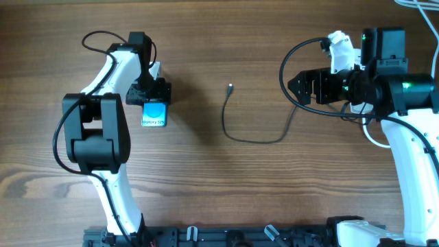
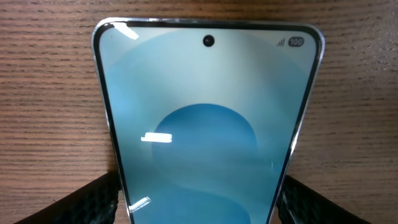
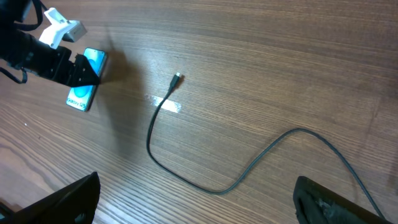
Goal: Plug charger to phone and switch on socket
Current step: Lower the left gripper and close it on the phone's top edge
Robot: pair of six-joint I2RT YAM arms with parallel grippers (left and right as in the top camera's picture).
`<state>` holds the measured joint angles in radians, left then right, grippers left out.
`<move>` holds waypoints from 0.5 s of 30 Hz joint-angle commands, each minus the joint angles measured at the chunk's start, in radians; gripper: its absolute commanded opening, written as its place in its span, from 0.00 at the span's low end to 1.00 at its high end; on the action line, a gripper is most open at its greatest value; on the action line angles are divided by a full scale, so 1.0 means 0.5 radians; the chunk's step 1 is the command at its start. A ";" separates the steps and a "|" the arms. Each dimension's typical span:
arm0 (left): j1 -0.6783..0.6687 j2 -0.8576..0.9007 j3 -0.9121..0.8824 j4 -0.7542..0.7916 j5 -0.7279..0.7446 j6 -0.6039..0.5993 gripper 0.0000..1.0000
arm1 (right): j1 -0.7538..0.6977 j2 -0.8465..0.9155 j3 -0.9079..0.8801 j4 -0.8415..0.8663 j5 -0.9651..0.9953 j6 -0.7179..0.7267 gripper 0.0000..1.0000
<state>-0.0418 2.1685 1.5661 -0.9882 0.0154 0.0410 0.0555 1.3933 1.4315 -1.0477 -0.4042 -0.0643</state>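
The phone (image 1: 154, 114) lies flat on the wood table with its teal screen lit. It fills the left wrist view (image 2: 205, 124) and shows small in the right wrist view (image 3: 87, 78). My left gripper (image 1: 153, 92) sits over its far end, one finger pressed to each long edge (image 2: 199, 211). The charger (image 1: 254, 140), a thin black cable, lies loose mid-table, and its metal plug tip (image 1: 230, 86) is well right of the phone. It also shows in the right wrist view (image 3: 186, 171). My right gripper (image 1: 295, 86) is open and empty above the cable (image 3: 196, 199). The socket is out of view.
A white cord (image 1: 429, 20) crosses the overhead view's top right corner. The left arm's body (image 1: 96, 130) stands left of the phone. A dark rail (image 1: 240, 237) runs along the table's front edge.
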 commanded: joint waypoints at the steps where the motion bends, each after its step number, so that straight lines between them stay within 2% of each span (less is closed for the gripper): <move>1: 0.014 0.073 -0.137 0.079 0.091 -0.065 0.84 | -0.001 0.017 0.039 0.008 -0.046 0.026 1.00; 12: 0.013 0.073 -0.155 0.099 0.163 -0.103 0.79 | -0.001 0.017 0.039 0.016 -0.046 0.031 1.00; 15: 0.006 0.073 -0.155 0.107 0.162 -0.150 0.85 | -0.001 0.017 0.039 0.017 -0.046 0.030 1.00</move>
<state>-0.0372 2.1490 1.5341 -0.9482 0.0235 -0.0021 0.0555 1.3933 1.4315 -1.0466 -0.4042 -0.0639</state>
